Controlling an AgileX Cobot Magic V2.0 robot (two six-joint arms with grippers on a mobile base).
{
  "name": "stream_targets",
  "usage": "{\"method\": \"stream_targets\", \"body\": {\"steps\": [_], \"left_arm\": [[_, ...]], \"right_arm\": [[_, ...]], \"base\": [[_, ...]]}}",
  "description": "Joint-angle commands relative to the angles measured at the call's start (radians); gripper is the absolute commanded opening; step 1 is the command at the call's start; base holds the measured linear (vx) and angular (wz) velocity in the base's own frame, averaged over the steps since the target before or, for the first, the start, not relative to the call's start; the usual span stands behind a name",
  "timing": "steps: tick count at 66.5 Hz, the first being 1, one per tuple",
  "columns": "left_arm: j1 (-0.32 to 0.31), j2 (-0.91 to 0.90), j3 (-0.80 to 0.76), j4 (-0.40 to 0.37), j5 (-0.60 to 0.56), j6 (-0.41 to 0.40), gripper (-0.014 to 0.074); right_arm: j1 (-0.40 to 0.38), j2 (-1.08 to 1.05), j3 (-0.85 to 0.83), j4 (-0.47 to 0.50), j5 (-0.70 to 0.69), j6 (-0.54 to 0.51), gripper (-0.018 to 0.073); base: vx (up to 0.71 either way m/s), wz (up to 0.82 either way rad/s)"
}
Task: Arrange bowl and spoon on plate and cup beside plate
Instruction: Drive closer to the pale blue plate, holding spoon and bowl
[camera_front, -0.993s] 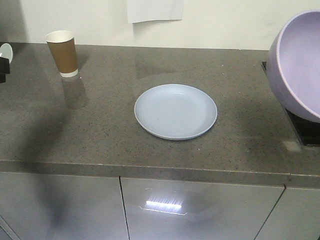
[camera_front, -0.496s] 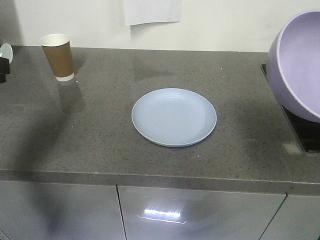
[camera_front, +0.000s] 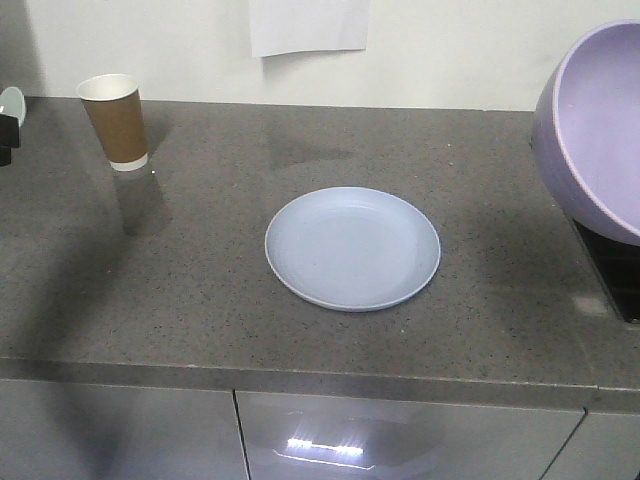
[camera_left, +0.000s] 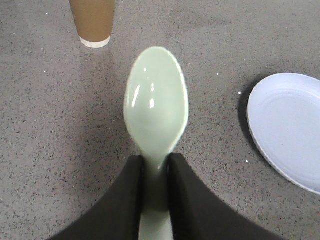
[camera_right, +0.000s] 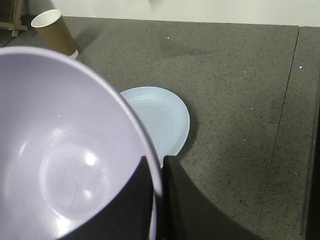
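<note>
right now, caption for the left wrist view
Left pincer grips the mint spoon over the counter, cup beyond it, plate nearby.

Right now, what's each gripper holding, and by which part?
The left gripper is shut on the spoon, clamping the handle just below the head. The right gripper is shut on the bowl, pinching its rim.

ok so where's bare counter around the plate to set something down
Bare counter lies between the cup and the plate, in front of the plate to the edge, and behind it to the wall. The plate is empty. The held bowl crowds the right end.
</note>
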Motion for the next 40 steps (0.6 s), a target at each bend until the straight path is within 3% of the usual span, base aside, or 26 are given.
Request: {"method": "stream_targets", "body": {"steps": [1,40], "left_arm": [[-0.005,-0.024,-0.023,-0.018,-0.050,-0.005,-0.0006],[-0.005,-0.024,-0.023,-0.018,-0.050,-0.005,-0.0006]], "right_arm": [[-0.006,-0.014,-0.031,0.055,-0.038,-0.005,-0.0004],[-0.006,-0.014,-0.031,0.055,-0.038,-0.005,-0.0004]], "base": [[0.06,0.01],[0.05,0.00]]}}
